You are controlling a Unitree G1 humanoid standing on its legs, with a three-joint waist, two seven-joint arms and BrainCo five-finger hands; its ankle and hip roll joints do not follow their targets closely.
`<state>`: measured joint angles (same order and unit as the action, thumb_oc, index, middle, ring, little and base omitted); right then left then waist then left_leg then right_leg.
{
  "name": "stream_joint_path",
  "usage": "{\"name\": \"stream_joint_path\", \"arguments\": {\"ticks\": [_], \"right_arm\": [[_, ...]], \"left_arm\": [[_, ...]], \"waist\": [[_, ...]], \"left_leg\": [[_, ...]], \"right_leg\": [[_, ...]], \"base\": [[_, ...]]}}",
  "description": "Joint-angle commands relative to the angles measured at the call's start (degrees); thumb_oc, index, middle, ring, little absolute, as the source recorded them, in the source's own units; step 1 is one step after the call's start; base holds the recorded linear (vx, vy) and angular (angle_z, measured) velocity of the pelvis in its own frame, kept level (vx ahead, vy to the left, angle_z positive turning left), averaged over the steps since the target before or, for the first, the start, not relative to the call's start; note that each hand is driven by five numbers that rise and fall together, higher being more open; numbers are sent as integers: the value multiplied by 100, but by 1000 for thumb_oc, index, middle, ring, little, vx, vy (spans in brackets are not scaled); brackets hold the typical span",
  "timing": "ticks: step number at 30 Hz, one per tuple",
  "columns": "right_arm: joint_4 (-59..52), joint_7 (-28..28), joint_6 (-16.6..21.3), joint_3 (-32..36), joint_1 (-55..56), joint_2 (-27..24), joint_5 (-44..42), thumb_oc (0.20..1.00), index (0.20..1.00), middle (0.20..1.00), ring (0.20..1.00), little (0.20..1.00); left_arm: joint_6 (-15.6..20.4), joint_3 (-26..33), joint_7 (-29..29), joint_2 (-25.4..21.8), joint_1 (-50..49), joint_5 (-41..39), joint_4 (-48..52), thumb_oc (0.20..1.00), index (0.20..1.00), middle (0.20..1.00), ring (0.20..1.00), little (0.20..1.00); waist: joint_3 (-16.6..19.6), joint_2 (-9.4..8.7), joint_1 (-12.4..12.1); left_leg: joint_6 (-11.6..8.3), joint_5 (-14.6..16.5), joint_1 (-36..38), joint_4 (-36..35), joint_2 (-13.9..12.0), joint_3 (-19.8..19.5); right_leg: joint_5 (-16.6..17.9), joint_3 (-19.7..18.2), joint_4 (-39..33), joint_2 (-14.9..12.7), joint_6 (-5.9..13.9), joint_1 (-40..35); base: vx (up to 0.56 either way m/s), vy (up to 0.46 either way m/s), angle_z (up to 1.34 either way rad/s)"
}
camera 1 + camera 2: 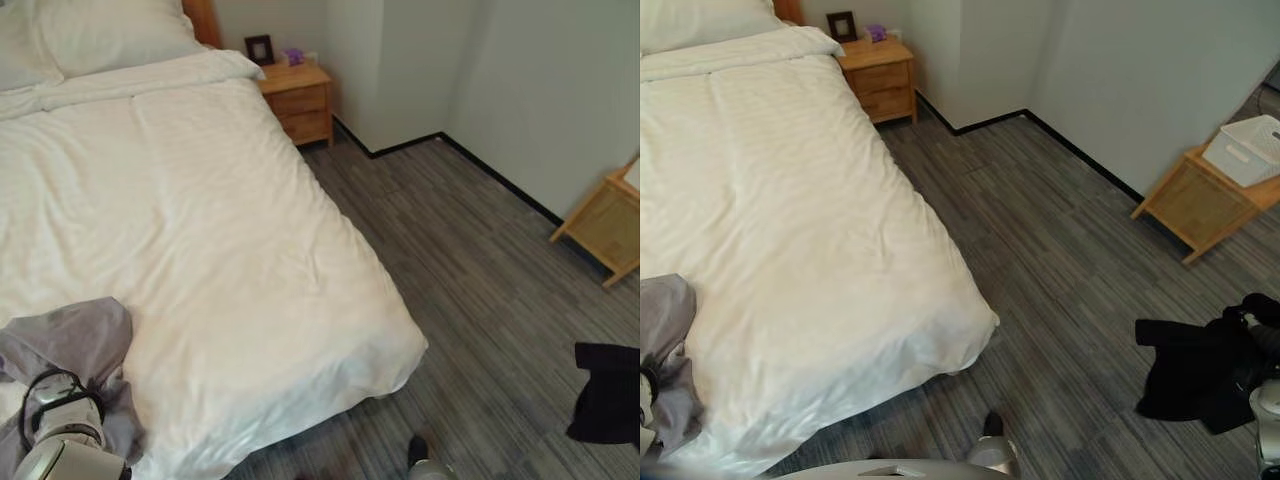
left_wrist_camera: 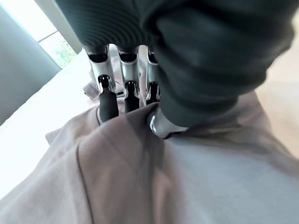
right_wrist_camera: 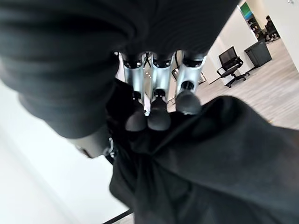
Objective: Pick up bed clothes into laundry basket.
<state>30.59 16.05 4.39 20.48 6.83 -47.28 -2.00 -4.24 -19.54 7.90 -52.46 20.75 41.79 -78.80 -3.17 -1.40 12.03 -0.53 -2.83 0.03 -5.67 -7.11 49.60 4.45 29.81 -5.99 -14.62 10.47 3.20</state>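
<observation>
While the left hand (image 2: 126,88) is pinching the grey cloth (image 1: 75,340) at the bed's (image 1: 200,220) 7 o'clock corner and the right hand (image 3: 156,109) is clutching the black garment (image 1: 1200,370), either could be slipping free before reaching the basket (image 1: 1252,148) at 2 o'clock.

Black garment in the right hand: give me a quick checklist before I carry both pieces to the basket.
1. Right hand curled into the black garment: ok.
2. Black garment clear of the floor: cannot tell; it hangs low.
3. Left hand gripping the grey garment: ok, fingers pinch a fold.
4. Grey garment lifted off the bed: not ok, it lies on the duvet.
5. White basket on the wooden stand in sight: ok.
6. Floor path to it: ok.
</observation>
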Motion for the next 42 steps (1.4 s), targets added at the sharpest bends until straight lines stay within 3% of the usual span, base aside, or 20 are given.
{"name": "stream_joint_path", "arguments": {"ticks": [1, 6, 7, 9, 11, 12, 17, 21, 24, 26, 27, 28, 30, 32, 34, 37, 38, 39, 40, 42], "right_arm": [[-379, 49, 488, -136, -741, -490, -128, 200, 200, 200, 200, 200], [-519, 53, 563, -485, -949, -452, -51, 200, 200, 200, 200, 200], [-514, 129, 560, -285, -796, -404, -61, 200, 200, 200, 200, 200], [-604, 177, 481, -59, -582, -68, 107, 200, 200, 200, 200, 200], [-675, 168, 384, -41, -543, 136, 288, 200, 200, 200, 200, 200], [-688, 166, 379, -47, -545, 125, 294, 200, 200, 200, 200, 200], [-1061, 178, 246, 17, -734, 411, 404, 200, 200, 200, 200, 200], [-1572, 445, 114, -181, -973, 223, 1251, 200, 200, 200, 200, 200], [-1912, 613, 85, -513, -1476, 71, 1544, 200, 200, 200, 200, 200], [-2067, 712, 155, -944, -1989, 100, 1462, 200, 200, 200, 200, 200], [-2046, 744, 152, -1245, -2300, 78, 1452, 200, 200, 200, 200, 200], [-2067, 724, 153, -1546, -2497, 32, 1502, 200, 200, 200, 200, 200], [-2094, 696, 148, -2020, -2807, -45, 1613, 200, 200, 200, 200, 200], [-1962, 663, 132, -2410, -3121, -59, 1720, 200, 200, 200, 200, 200], [-1712, 712, 87, -2967, -3681, 105, 1711, 200, 200, 200, 200, 200], [-1627, 822, -88, -3490, -4294, 342, 1902, 200, 200, 200, 200, 200], [-1598, 834, -93, -3526, -4341, 356, 1906, 200, 200, 200, 200, 200], [-1504, 905, -133, -3832, -4719, 539, 1998, 200, 200, 200, 200, 200], [-1485, 908, -148, -3919, -4860, 645, 2011, 200, 200, 200, 200, 200], [-1407, 933, -208, -4125, -5145, 885, 2070, 200, 200, 200, 200, 200]], "left_arm": [[-166, 134, 449, -696, 738, 47, -3, 200, 200, 200, 200, 200], [-13, 567, 1332, -1671, 1100, -633, 1074, 200, 200, 200, 200, 200], [62, 951, 1550, -2217, 952, -866, 2238, 200, 200, 200, 200, 200], [201, 1808, 1784, -2304, 296, -937, 4067, 200, 200, 200, 200, 200], [372, 2757, 2002, -1789, -160, -1157, 5440, 200, 200, 200, 200, 200], [358, 2851, 1987, -1769, -258, -1150, 5498, 200, 200, 200, 200, 200], [1375, 3096, 1941, 337, -44, -2569, 7761, 200, 200, 200, 200, 200], [1854, 2506, 1661, 1837, 16, -3810, 8613, 200, 200, 200, 200, 200], [1976, 1806, 1467, 2451, 212, -4498, 8849, 200, 200, 200, 200, 200], [2014, 1199, 1339, 2812, 598, -4965, 8796, 200, 200, 200, 200, 200], [2011, 874, 1339, 2938, 867, -5095, 8696, 200, 200, 200, 200, 200], [1969, 651, 1322, 3059, 985, -5168, 8624, 200, 200, 200, 200, 200], [2017, 306, 1223, 3303, 1041, -5539, 8525, 200, 200, 200, 200, 200], [1995, -102, 1109, 3586, 1041, -5730, 8427, 200, 200, 200, 200, 200], [1922, -471, 1081, 3815, 1187, -5800, 8391, 200, 200, 200, 200, 200], [1791, -870, 1107, 3977, 1330, -5704, 8361, 200, 200, 200, 200, 200], [1791, -855, 1113, 3973, 1338, -5697, 8353, 200, 200, 200, 200, 200], [1751, -962, 1161, 3990, 1303, -5622, 8371, 200, 200, 200, 200, 200], [1750, -979, 1192, 3993, 1291, -5618, 8373, 200, 200, 200, 200, 200], [1739, -1014, 1250, 3988, 1293, -5665, 8325, 200, 200, 200, 200, 200]], "waist": [[-270, 194, -375], [-203, 184, -863], [-193, 186, -1148], [-128, 116, -1537], [-62, 76, -1537], [-64, 92, -1529], [-21, 288, -1229], [-110, 539, -1038], [-190, 662, -942], [-310, 626, -1015], [-457, 587, -1105], [-565, 522, -1279], [-711, 360, -1685], [-690, 289, -1845], [-696, 246, -1786], [-798, 224, -1876], [-787, 205, -1907], [-818, 247, -2112], [-808, 280, -2208], [-700, 252, -2407]], "left_leg": [[-548, -70, 189, 104, -798, -484], [-467, -188, 222, 134, -824, -115], [-453, -203, 189, 148, -845, -114], [-454, -282, 116, 157, -884, -113], [-536, -446, 125, 164, -936, -87], [-543, -453, 131, 164, -942, -81], [-812, -865, 269, 185, -1229, -69], [-1112, -1300, 377, 204, -1653, 28], [-1284, -1486, 464, 220, -1860, 7], [-1332, -1476, 358, 388, -1939, -329], [-1331, -1416, 213, 601, -1921, -765], [-1315, -1310, 101, 703, -1721, -1507], [-900, -547, -182, 870, -947, -3233], [-728, -118, -174, 838, -401, -4083], [-542, 117, -196, 969, 33, -4320], [-385, -20, -937, 1141, 698, -4443], [-383, 19, -948, 1164, 697, -4391], [-411, -322, -1413, 914, 883, -4457], [-441, -434, -1565, 766, 880, -4536], [-303, -514, -1443, 396, 885, -4622]], "right_leg": [[393, 213, 1290, -681, 453, -827], [610, 590, 1525, -904, 453, -1252], [662, 744, 1478, -933, 453, -1404], [733, 910, 1311, -932, 453, -1647], [652, 889, 1007, -836, 453, -1727], [655, 885, 996, -829, 453, -1731], [-362, 709, 605, -376, 391, -1791], [-751, 622, 347, 73, 191, -1849], [-818, 434, 177, 291, 113, -1794], [-920, 245, 160, 376, 68, -1759], [-963, 168, 151, 419, 11, -1750], [-1035, -14, 141, 464, -31, -1740], [-974, -453, 117, 504, -125, -1588], [-981, -899, 99, 603, -172, -1506], [-937, -1225, 108, 696, -265, -1466], [-1008, -1755, 99, 985, -420, -1488], [-1027, -1809, 99, 966, -420, -1468], [-1246, -2323, 99, 1230, -497, -1636], [-1348, -2506, 99, 1299, -484, -1733], [-1490, -2900, 99, 1316, -453, -1924]], "base": [[-141, 18, -54], [-139, -56, -55], [-161, -171, -71], [-120, -198, -66], [-55, -201, -30], [-65, -226, -10], [-62, -213, -20], [-110, -258, -27], [-107, -236, -54], [-45, -263, -77], [18, -300, -105], [17, -335, -114], [106, -334, -117], [205, -282, -168], [200, -232, -146], [202, -208, -121], [410, -151, -169], [477, -93, -121], [609, -107, -100], [514, -44, -125]]}}
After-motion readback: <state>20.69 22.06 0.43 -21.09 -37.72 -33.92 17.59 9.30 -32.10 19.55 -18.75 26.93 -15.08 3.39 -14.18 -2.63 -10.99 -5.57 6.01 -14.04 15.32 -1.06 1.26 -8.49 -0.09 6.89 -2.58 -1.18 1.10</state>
